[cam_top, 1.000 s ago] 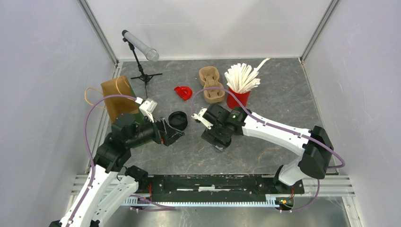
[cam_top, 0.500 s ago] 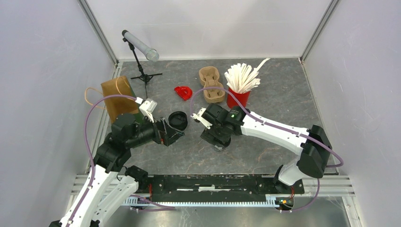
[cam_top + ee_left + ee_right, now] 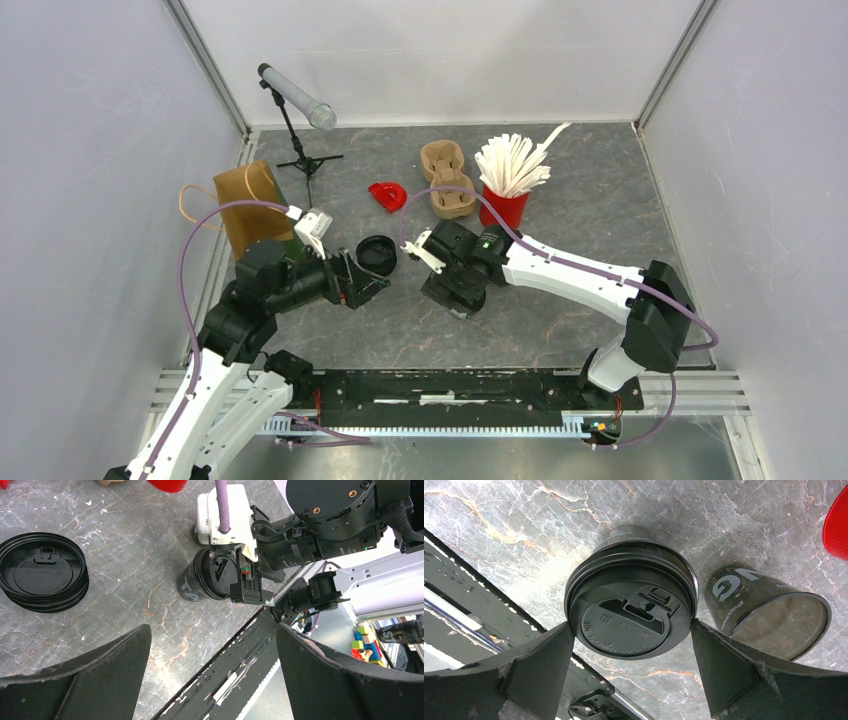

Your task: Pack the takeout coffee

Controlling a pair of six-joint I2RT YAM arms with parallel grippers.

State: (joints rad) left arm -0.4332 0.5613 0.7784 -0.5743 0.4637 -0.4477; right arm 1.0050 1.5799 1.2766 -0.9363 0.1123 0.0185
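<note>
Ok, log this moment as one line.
left hand: open, empty | right hand: straddling lidded cup, grip unclear | unlidded cup: beside it | lid stack: untouched

A dark grey, marble-veined desk (image 3: 580, 210) is boxed in by plain pale panels: a left wall (image 3: 90, 150), a right wall (image 3: 770, 150) and a far wall (image 3: 450, 50). Metal posts (image 3: 210, 70) stand at the far corners. A slotted metal rail (image 3: 480, 432) runs along the near edge. The light is soft and even.
</note>
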